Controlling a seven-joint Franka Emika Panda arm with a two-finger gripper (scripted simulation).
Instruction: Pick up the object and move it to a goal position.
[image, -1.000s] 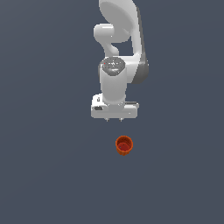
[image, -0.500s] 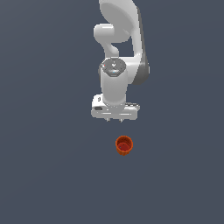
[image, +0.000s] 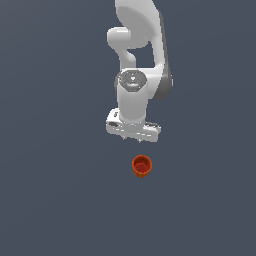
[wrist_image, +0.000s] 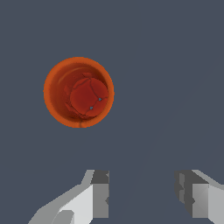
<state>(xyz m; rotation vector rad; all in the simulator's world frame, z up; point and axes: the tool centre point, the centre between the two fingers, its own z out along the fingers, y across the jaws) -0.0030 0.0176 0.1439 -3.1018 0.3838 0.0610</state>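
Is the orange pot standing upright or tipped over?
Upright. The wrist view looks straight down into the orange pot: its round rim rings the darker red inside, and the exterior view shows its mouth facing up.

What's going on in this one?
A single Panda arm is going after a small orange-red pot standing upright on the flat grey surface. The gripper hangs above it with its jaws apart and nothing between them. In the wrist view the pot sits off to one side, not between the fingers.

- The hand (image: 133, 140) has sunk a little lower since a second ago, narrowing the gap to the pot (image: 142, 166).
- Its body has turned slightly, one end now lower.
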